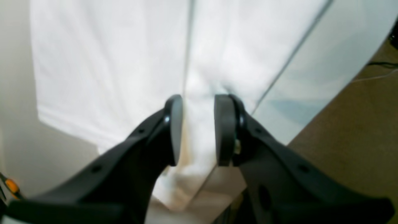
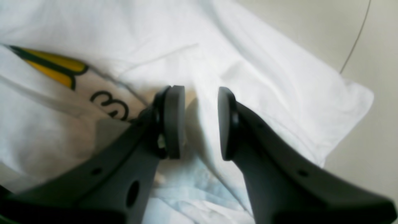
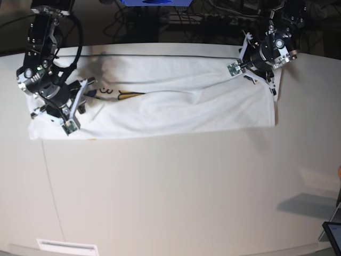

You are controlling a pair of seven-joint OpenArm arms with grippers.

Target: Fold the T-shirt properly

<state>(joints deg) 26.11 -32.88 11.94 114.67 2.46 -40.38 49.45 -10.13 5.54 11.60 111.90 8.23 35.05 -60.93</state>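
The white T-shirt [image 3: 176, 109] lies as a long band across the far part of the table. A flap is laid over it, and yellow and black print [image 3: 125, 95] peeks out at the flap's edge [image 2: 53, 65]. My left gripper [image 3: 259, 76] is at the shirt's right end. In the left wrist view [image 1: 198, 129] its jaws stand apart around a ridge of plain white cloth [image 1: 108, 62]. My right gripper [image 3: 79, 105] is at the shirt's left end. In the right wrist view [image 2: 201, 124] its jaws stand apart over a raised fold of cloth [image 2: 264, 77], beside the print.
The beige table [image 3: 170, 192] stretches wide in front of the shirt. Its edge and the brown floor [image 1: 357, 124] lie just behind my left gripper. Cables and dark gear [image 3: 160, 16] crowd the back. A dark device [image 3: 333, 232] sits at the near right corner.
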